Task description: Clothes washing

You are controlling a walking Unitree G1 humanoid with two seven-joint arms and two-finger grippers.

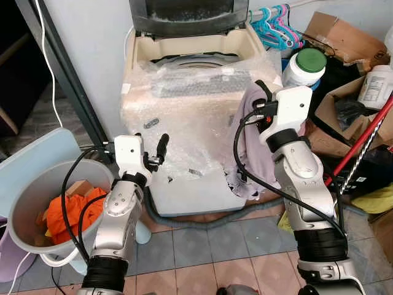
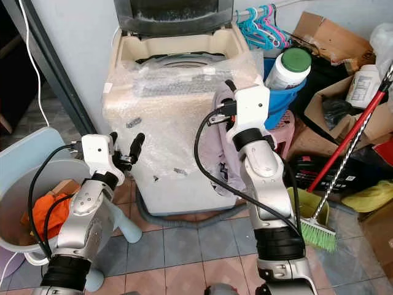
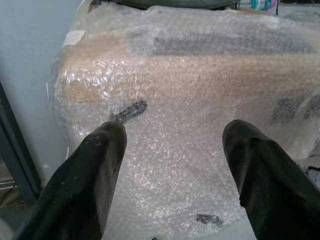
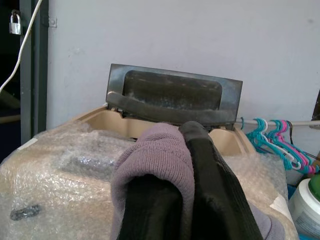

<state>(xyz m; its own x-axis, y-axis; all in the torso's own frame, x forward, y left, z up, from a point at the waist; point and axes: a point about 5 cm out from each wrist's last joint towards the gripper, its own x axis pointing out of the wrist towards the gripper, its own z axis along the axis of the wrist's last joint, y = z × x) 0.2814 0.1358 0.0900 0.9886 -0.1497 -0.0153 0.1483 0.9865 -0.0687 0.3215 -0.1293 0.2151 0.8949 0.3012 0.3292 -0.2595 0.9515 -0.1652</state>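
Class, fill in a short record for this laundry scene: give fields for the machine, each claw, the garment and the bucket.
Machine: top-loading washer, lid raised, front wrapped in bubble wrap
Right claw: shut on the mauve garment, raised by the washer's front corner
Left claw: open, empty, facing the wrapped front
Bucket: grey, on the floor to the robot's left, holding orange clothes

Washing machine [image 1: 196, 92]: front panel under bubble wrap [image 3: 190, 100], markings unreadable; drum interior not visible past the rim.
Mauve garment [image 1: 249, 144]: far side behind the right arm, full shape unclear.
Grey bucket [image 1: 24, 203]: cut at left edge.
Orange cloth [image 1: 67, 215]: lower part hidden inside it.
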